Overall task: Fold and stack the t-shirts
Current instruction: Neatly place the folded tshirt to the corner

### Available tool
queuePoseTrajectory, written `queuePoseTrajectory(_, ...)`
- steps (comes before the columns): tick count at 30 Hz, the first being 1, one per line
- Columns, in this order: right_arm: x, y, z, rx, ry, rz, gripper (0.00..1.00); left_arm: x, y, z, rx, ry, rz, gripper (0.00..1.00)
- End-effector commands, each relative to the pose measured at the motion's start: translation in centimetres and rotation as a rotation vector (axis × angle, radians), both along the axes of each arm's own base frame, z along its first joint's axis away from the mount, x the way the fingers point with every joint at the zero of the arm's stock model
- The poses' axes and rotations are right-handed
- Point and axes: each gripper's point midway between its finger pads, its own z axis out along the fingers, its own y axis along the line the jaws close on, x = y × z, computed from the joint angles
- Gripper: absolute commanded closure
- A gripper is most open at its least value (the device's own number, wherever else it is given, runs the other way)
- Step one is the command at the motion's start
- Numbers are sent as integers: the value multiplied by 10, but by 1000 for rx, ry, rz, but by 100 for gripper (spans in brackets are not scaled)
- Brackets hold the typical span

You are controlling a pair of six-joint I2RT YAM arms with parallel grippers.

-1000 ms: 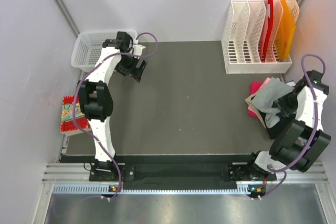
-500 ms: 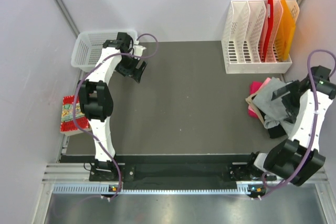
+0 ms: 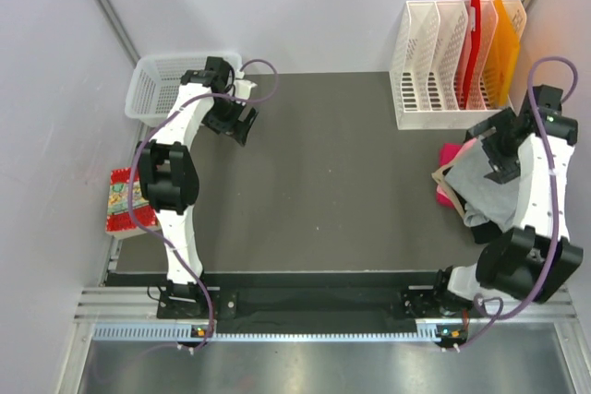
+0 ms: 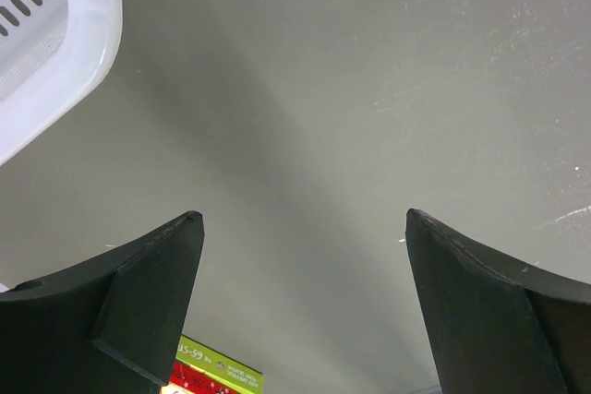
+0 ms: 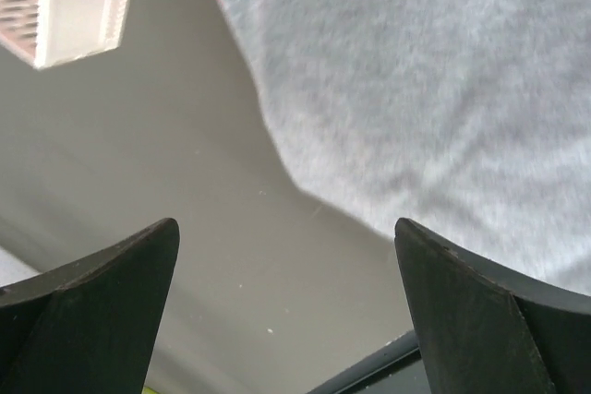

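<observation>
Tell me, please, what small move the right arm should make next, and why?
Probably lift the right fingers straight up, clear of the grey shirt. They stand open with nothing between them, and the shirt lies below them on the pile, over the pink shirt at the table's right edge. Rising first should avoid snagging the cloth.

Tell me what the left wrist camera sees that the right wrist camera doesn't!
Only the left wrist view shows a corner of the white basket and a bit of a green-and-red box. Only the right wrist view shows the light grey t-shirt and a corner of the white file rack. Both show the dark table and an open tool holding nothing: the left tool and the right tool.
</observation>
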Motion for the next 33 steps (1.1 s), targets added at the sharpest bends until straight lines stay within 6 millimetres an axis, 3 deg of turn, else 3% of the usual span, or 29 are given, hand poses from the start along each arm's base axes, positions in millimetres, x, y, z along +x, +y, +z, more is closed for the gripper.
queuePoseTrajectory(1, 29, -29, -19, -75, 2, -65, 0, -7, 8, 25, 23, -56, 6, 5)
queuePoseTrajectory(5, 42, -44, -51, -86, 41, -73, 0, -13, 13, 25, 43, -59, 13, 5)
queuePoseTrajectory(10, 28, -56, -112, -114, 218, -45, 0, -14, 16, 31, 49, -76, 26, 4)
queuePoseTrajectory(13, 25, -61, -130, -123, 256, -33, 0, -14, 17, 34, 50, -84, 36, 4)
queuePoseTrajectory(15, 27, -64, -130, -138, 262, -20, 0, -14, 18, 36, 53, -90, 35, 4)
queuePoseTrajectory(18, 39, -71, -116, -153, 228, -11, 1, -14, 20, 37, 65, -93, 37, 4)
queuePoseTrajectory(21, 61, -74, -81, -174, 136, 7, 0, -13, 21, 40, 72, -101, 39, 4)
queuePoseTrajectory(22, 75, -73, -57, -182, 73, 20, 0, -12, 22, 41, 73, -105, 39, 4)
queuePoseTrajectory(24, 88, -68, -30, -200, 7, 58, 0, -9, 23, 45, 76, -120, 50, 4)
queuePoseTrajectory(25, 102, -59, -3, -209, -61, 93, 0, -8, 24, 46, 78, -123, 55, 4)
queuePoseTrajectory(27, 115, -42, 21, -228, -119, 162, 0, -3, 25, 54, 81, -154, 78, 4)
queuePoseTrajectory(28, 127, -19, 43, -220, -182, 238, 0, -1, 25, 56, 78, -166, 85, 4)
queuePoseTrajectory(30, 136, 11, 59, -214, -238, 355, 0, 2, 24, 64, 69, -187, 98, 4)
queuePoseTrajectory(31, 144, 43, 72, -186, -298, 451, 0, 2, 24, 68, 69, -196, 104, 4)
queuePoseTrajectory(33, 147, 77, 83, -186, -359, 573, 0, 4, 24, 71, 61, -202, 122, 4)
